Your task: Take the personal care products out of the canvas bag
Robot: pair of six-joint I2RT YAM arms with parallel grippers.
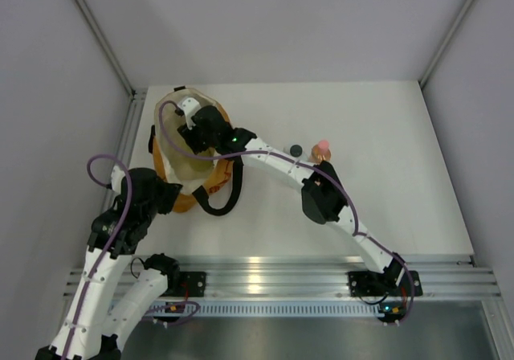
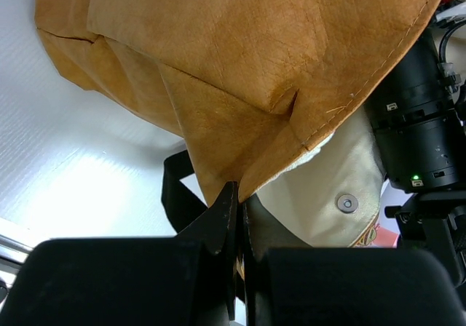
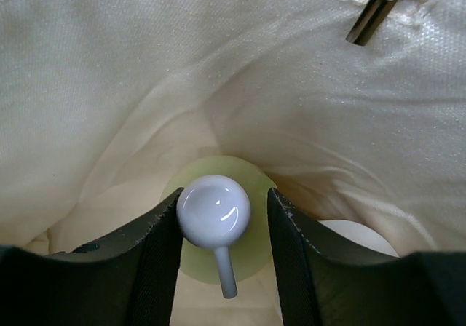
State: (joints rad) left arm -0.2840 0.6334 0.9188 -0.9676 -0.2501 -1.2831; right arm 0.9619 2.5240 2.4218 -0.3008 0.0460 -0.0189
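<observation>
The mustard-orange canvas bag (image 1: 183, 185) stands at the table's back left, mouth up. My left gripper (image 1: 172, 194) is shut on its near rim; in the left wrist view the gripper (image 2: 240, 195) pinches the orange fabric (image 2: 240, 57) beside the cream lining (image 2: 328, 180). My right gripper (image 1: 193, 127) is down inside the bag. In the right wrist view it (image 3: 223, 195) is open, straddling the white pump cap (image 3: 214, 207) of the pale green bottle (image 3: 256, 247); the left finger touches the cap. A cream cap (image 3: 360, 237) shows beside it. The black-capped bottle (image 1: 295, 149) and the orange, pink-capped bottle (image 1: 323, 148) stand on the table.
The bag's black strap handle (image 1: 221, 203) loops onto the table in front of it. A metal zipper pull (image 3: 375, 9) hangs on the lining above my right gripper. My right arm (image 1: 273, 163) crosses from the bag past the two standing bottles. Grey walls enclose the white table (image 1: 385, 183).
</observation>
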